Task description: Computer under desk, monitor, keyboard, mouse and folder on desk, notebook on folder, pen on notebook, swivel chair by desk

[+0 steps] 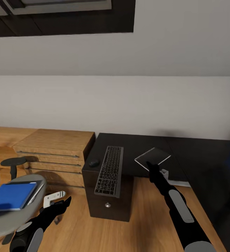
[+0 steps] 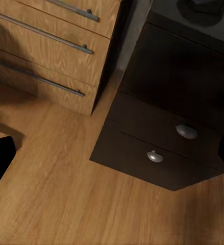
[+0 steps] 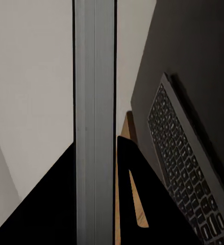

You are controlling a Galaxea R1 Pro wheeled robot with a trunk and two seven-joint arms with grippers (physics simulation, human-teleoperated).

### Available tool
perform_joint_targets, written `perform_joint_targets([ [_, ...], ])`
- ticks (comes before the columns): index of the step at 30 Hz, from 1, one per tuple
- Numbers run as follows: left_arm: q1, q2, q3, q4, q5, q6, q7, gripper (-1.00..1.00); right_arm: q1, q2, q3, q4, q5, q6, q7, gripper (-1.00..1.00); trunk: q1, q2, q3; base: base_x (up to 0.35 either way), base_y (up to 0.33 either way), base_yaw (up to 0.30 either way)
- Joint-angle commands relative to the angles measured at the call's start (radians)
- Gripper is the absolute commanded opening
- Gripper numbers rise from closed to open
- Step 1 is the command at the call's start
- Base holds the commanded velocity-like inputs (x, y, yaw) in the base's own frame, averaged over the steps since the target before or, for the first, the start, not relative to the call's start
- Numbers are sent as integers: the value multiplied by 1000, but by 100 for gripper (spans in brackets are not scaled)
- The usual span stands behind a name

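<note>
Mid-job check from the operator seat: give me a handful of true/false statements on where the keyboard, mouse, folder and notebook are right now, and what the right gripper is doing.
1. The keyboard lies on the black desk. True.
2. The blue folder is already on the desk. False: it rests on the swivel chair seat.
3. The right gripper is shut on the notebook, held above the desktop. True; in the right wrist view the thin grey slab sits between the fingers.
4. The mouse sits on the wooden floor. False: it is on the desk, beside the keyboard.
5. The left gripper is holding the folder. False: it hangs low near the chair, holding nothing.
</note>
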Motion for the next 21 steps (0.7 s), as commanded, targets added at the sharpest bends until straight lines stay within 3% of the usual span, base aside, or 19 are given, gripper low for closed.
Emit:
perform_joint_targets([
  [1,-1,0,0,-1,11,4,8,100,-1,1,-3,0,-10,7,6,-100,0,-1,-1,147,108,0],
  [6,-1,0,2,-6,11,6,9,100,2,0,-4,0,-11,7,7,-100,0,-1,-1,72,53,0],
  [13,-1,-3,3,-24,11,3,13,100,11,1,-4,16,-66,5,4,-100,0,-1,-1,9,7,0],
  [21,-1,-3,3,-27,11,3,14,100,12,-3,-6,32,-75,3,4,-100,31,-57,-26,1,0,0],
])
